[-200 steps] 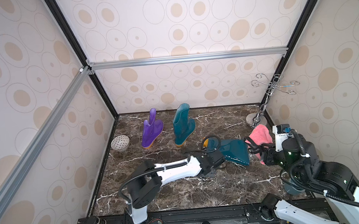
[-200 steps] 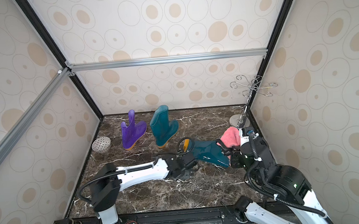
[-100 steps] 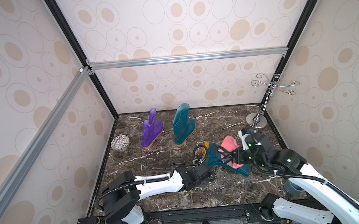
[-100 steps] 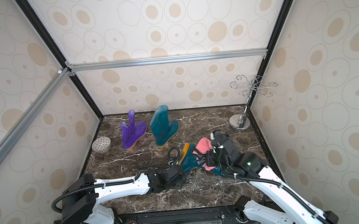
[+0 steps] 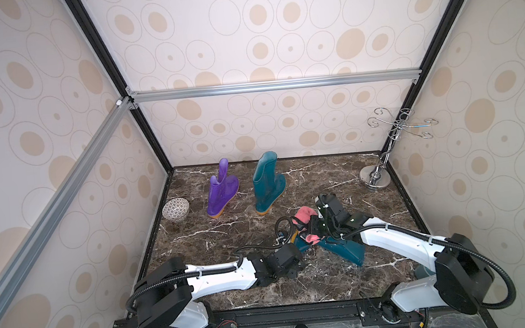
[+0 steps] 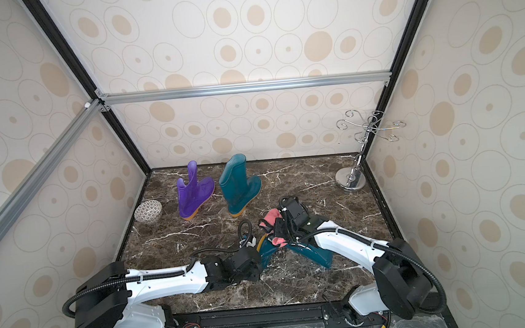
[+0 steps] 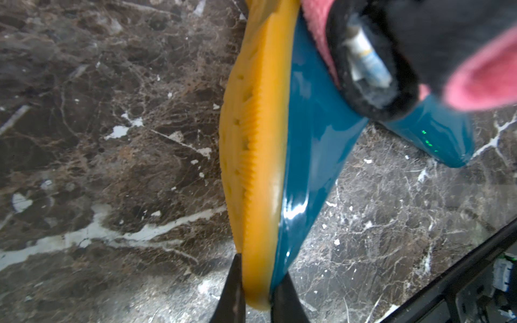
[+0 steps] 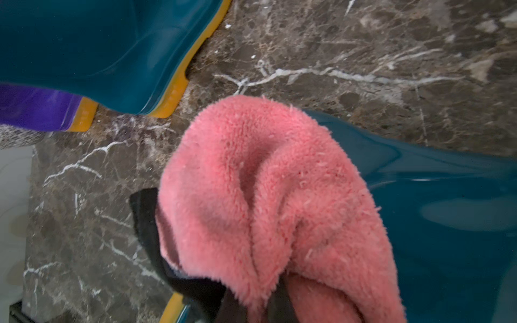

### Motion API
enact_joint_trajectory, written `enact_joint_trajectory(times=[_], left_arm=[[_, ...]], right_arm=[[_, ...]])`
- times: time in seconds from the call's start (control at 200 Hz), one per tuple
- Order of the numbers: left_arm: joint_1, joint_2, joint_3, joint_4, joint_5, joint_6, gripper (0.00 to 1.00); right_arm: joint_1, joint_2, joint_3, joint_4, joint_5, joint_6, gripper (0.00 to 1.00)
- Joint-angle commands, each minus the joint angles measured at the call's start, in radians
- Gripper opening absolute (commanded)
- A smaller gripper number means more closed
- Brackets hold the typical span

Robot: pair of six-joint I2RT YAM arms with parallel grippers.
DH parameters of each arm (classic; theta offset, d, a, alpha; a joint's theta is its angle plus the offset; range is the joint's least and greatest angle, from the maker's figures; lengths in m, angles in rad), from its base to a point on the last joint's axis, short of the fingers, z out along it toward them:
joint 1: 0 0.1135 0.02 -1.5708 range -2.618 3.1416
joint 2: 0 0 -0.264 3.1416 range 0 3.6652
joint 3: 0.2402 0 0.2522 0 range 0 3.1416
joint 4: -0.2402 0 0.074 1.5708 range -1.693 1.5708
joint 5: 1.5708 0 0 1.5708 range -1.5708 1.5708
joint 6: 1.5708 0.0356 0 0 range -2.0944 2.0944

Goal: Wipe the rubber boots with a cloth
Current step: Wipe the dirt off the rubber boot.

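A teal rubber boot [image 5: 346,251] lies on its side on the marble floor [image 5: 228,234], near the front. My left gripper [image 7: 258,279] is shut on the toe end of its yellow sole [image 7: 257,139]. The pink cloth [image 5: 305,220] with dark edging is bunched in my shut right gripper [image 8: 256,304]. It rests on the lying boot [image 8: 447,209] close to the sole. A purple boot [image 5: 220,190] and another teal boot [image 5: 267,183] stand upright near the back wall.
A patterned bowl [image 5: 175,209] sits by the left wall. A chrome hook stand [image 5: 375,180] occupies the back right corner. Patterned walls close in three sides, and a black frame rail [image 5: 266,312] runs along the front edge.
My right arm has swung left, carrying the cloth from beside the lying boot onto it. My left arm has drawn back toward the front, bringing the boot with it.
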Motion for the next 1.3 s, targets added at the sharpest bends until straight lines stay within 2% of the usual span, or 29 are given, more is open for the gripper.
enact_joint_trajectory(times=[0.0,0.17,0.34,0.56,0.66,0.73,0.87,0.995,1.105,1.295], left_arm=[[-0.008,-0.001,-0.009,-0.032,-0.005,0.007,0.00],[-0.008,0.002,-0.009,-0.020,0.001,0.008,0.00],[-0.004,0.003,-0.006,-0.014,0.007,0.017,0.00],[-0.002,0.001,-0.017,0.005,0.020,0.026,0.00],[0.000,-0.001,-0.020,0.007,0.017,0.027,0.00],[0.000,-0.003,-0.025,0.020,0.019,0.025,0.00],[0.004,0.007,-0.030,0.047,0.041,0.024,0.00],[0.005,0.021,-0.031,0.069,0.055,0.021,0.00],[0.005,0.022,-0.023,0.073,0.062,0.020,0.00],[0.004,-0.002,-0.042,0.085,0.066,0.012,0.00]], right_arm=[[-0.017,-0.005,-0.033,-0.020,0.111,0.092,0.00],[-0.037,-0.063,-0.156,-0.166,0.147,0.155,0.00],[-0.126,-0.179,-0.269,-0.322,0.168,0.202,0.00],[-0.181,-0.417,-0.235,-0.534,0.274,0.152,0.00],[-0.195,-0.471,-0.198,-0.585,0.292,0.110,0.00],[-0.200,-0.457,-0.205,-0.540,0.219,0.056,0.00],[-0.199,-0.348,-0.225,-0.472,0.113,0.084,0.00],[-0.184,-0.268,-0.242,-0.165,-0.180,0.072,0.00],[-0.111,-0.224,-0.111,-0.146,-0.165,0.049,0.00],[-0.037,-0.148,-0.023,-0.026,-0.270,0.094,0.00]])
